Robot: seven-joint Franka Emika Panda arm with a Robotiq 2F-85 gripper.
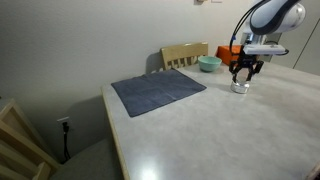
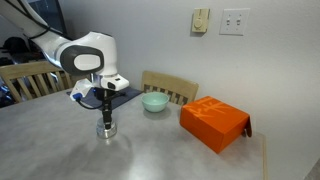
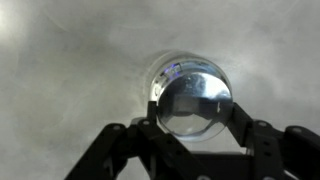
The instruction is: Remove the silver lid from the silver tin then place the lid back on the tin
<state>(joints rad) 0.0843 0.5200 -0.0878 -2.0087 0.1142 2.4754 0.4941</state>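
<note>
Nearest, item 1: black 2-fingered Robotiq gripper (image 3: 194, 122), pointing straight down over the tabletop. Its fingers (image 3: 120, 145) stand apart at about the lid's width, 1 on each side. The pads pinch the lid.

Item 2: small round flat shiny silver lid (image 3: 193, 100), between the fingers in the wrist view, with a brighter rim showing just behind it.

Item 3: small low round shiny silver tin (image 2: 107, 130), upright on the table directly under the gripper. Whether the lid sits on it or is raised just clear is not resolvable.

Progress, as judged: early. No lid lies apart on the table, so removal is not shown complete. Lifting off, then replacing, are both left to do.

Item 4: pale grey mottled table (image 2: 60, 150), smooth, faintly glossy.

Item 5: dark blue-grey rectangular cloth mat (image 1: 158, 92), flat, apart from the tin.

Item 6: round teal bowl (image 2: 154, 102), beyond the tin, not touching.

Item 7: orange rectangular box (image 2: 213, 122), well apart.

Item 8: light wooden slat-backed chair (image 2: 170, 88), at the far table edge.

Item 9: plain off-white wall (image 2: 280, 60), bearing a white wall plate (image 2: 235, 20).
</note>
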